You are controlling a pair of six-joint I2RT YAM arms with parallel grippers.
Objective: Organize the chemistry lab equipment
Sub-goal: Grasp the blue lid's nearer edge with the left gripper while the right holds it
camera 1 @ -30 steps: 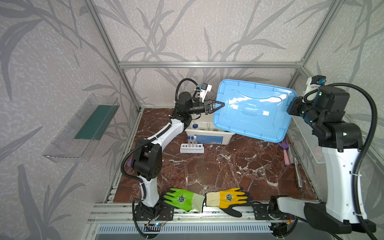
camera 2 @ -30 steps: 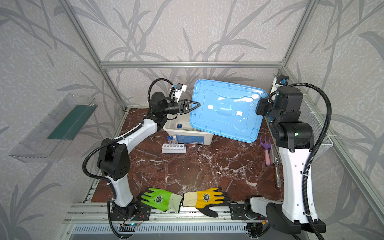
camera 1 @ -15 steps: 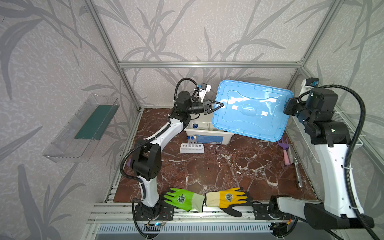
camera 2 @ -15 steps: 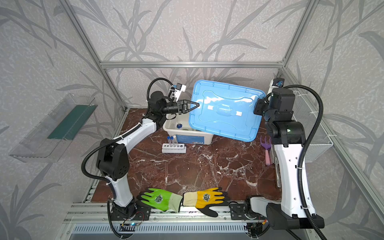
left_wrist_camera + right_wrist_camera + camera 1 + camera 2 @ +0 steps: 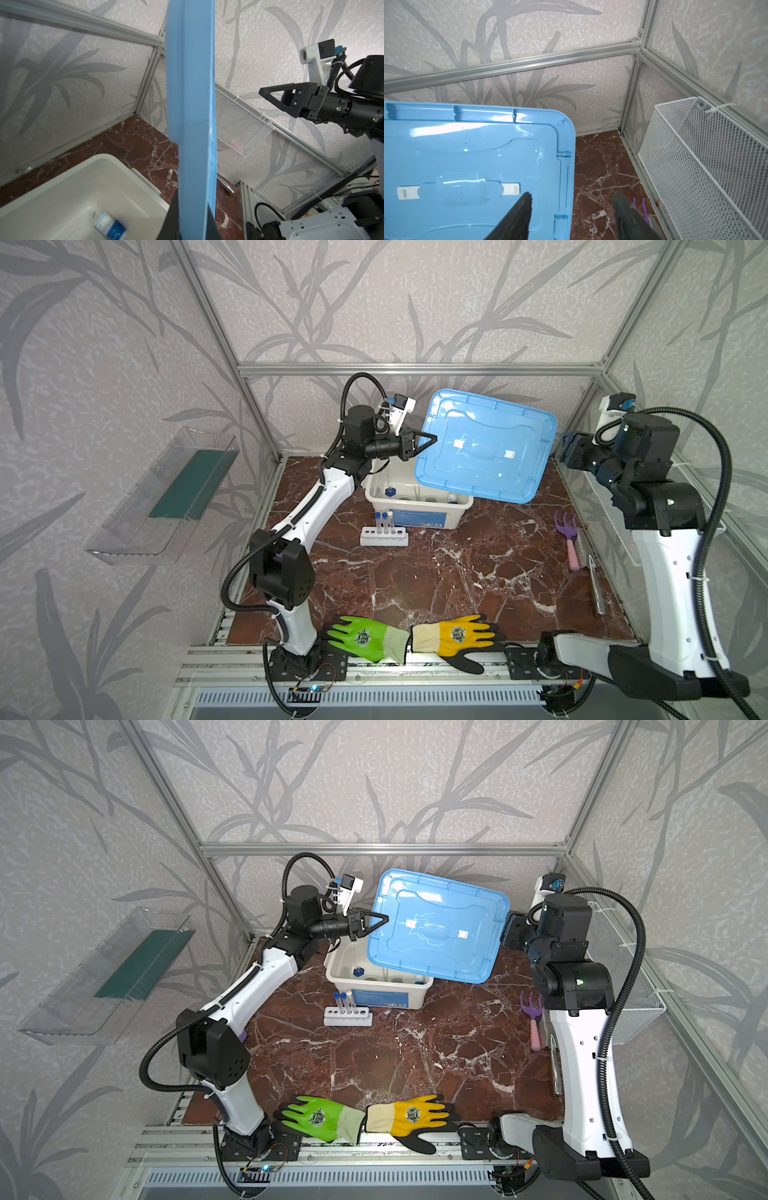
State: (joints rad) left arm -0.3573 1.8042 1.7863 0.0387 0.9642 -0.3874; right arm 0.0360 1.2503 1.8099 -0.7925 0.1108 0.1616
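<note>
The left pincer (image 5: 430, 440) is clamped on one edge of the blue lid (image 5: 484, 445), holding it tilted over the white bin (image 5: 417, 517). The right pincer (image 5: 572, 204) has its jaws spread beside the lid's opposite edge, seemingly not touching it. The white blue-labelled bottle (image 5: 109, 224) lies in the bin. Capped test tubes (image 5: 384, 520) stand in the white rack (image 5: 383, 537) on the surface (image 5: 436, 585), just in front of the bin.

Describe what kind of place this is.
Probably a staged robot test cell, not a working lab: aluminium frame with leaf-patterned wall panels, marble-patterned tabletop, white six-hole test-tube rack.
</note>
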